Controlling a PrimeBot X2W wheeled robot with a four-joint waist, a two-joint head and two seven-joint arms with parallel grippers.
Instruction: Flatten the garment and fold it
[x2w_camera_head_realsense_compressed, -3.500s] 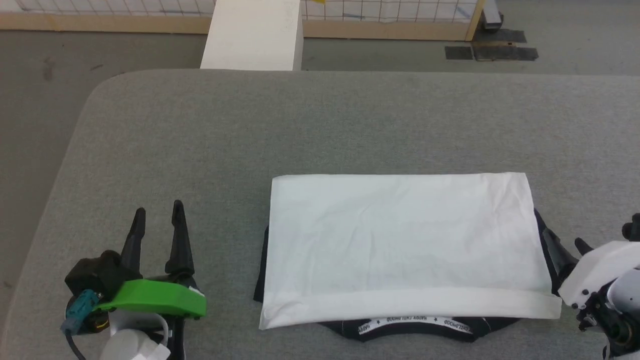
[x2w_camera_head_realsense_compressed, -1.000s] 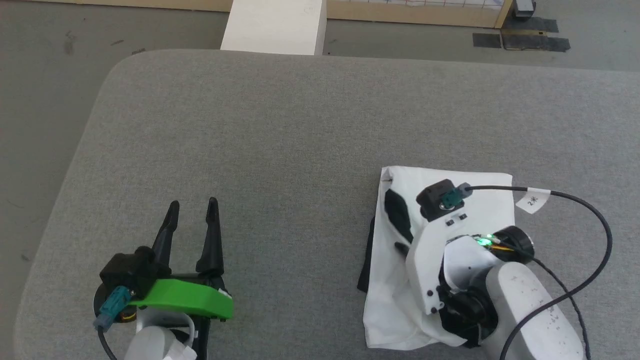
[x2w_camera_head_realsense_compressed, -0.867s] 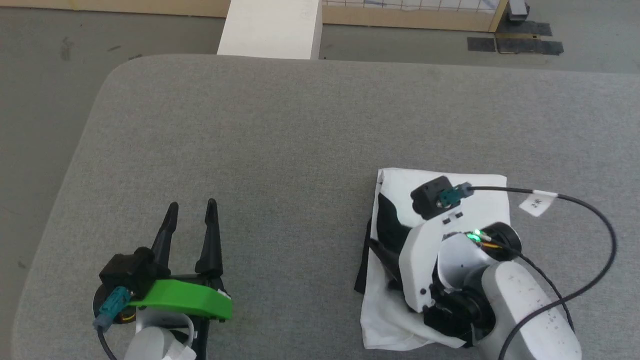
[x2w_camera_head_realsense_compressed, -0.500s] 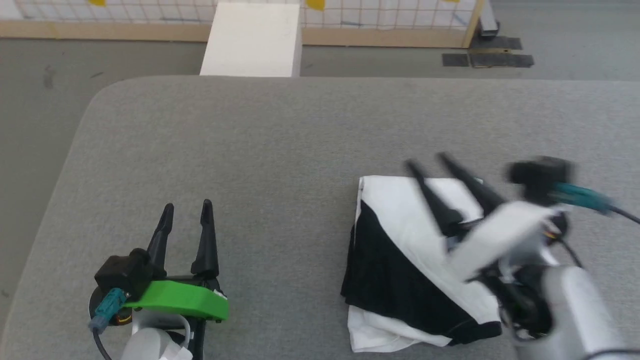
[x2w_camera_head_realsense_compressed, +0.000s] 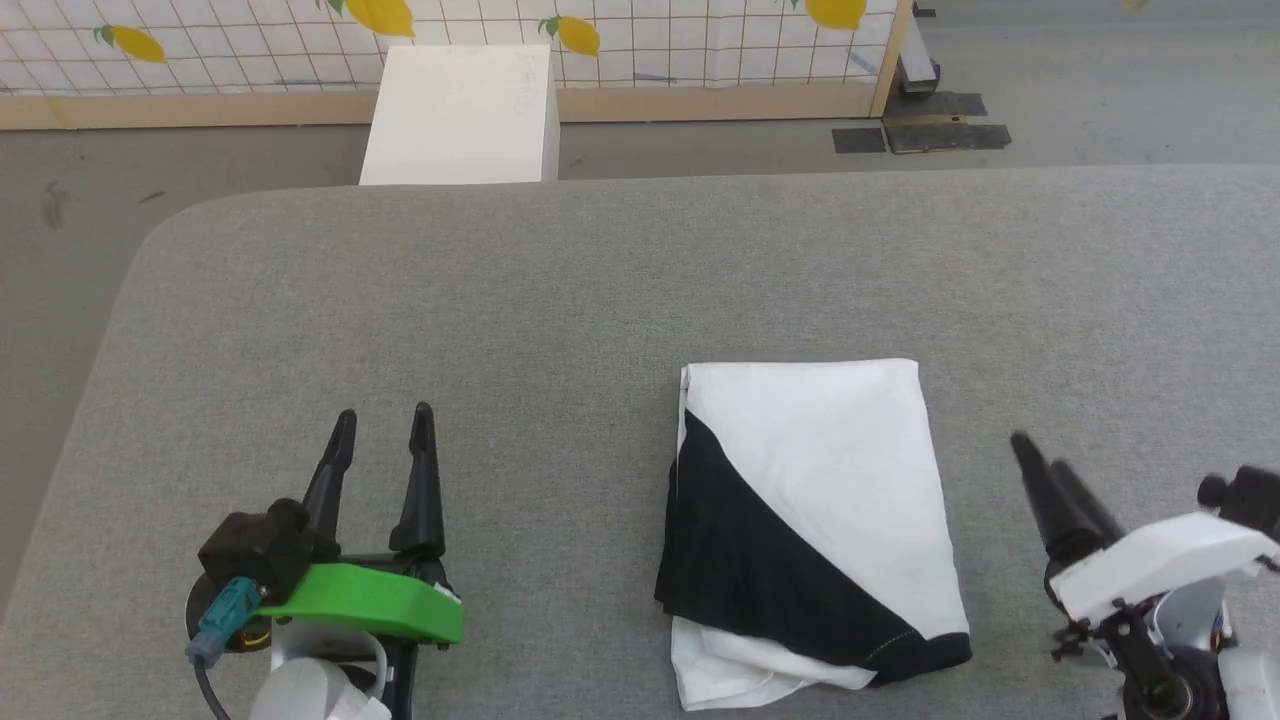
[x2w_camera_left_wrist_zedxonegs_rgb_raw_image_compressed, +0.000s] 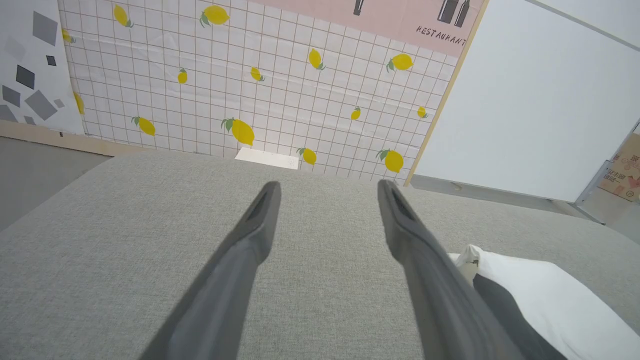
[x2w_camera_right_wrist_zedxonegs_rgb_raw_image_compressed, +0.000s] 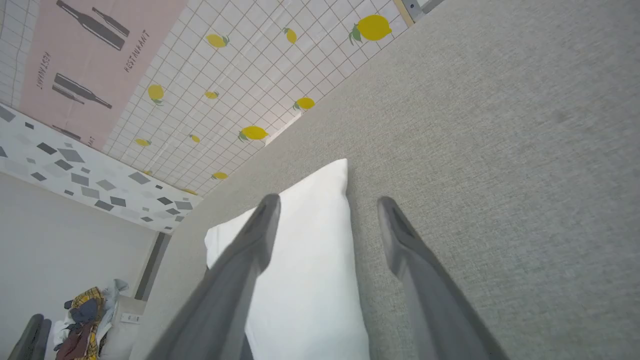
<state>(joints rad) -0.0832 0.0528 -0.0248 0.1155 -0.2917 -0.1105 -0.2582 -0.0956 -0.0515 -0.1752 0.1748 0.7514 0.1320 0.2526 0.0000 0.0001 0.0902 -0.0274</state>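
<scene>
Open tabletop (x2w_camera_head_realsense_compressed: 600, 280) around folded garment (x2w_camera_head_realsense_compressed: 810, 470)

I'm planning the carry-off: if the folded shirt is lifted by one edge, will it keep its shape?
Probably not: the shirt is thin cloth in loose layers, so it would likely sag and unfold. The black sleeve lies on top, unpinned, and may slip. Pushed across the fabric-covered table, its protruding near white layer would probably bunch.

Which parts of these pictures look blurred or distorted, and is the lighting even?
Head view: even light, garment sharp, right tool slightly smeared. Left wrist view: left tool soft near the lens, tiled wall sharp. Right wrist view: right tool soft near the lens, scene tilted.
</scene>
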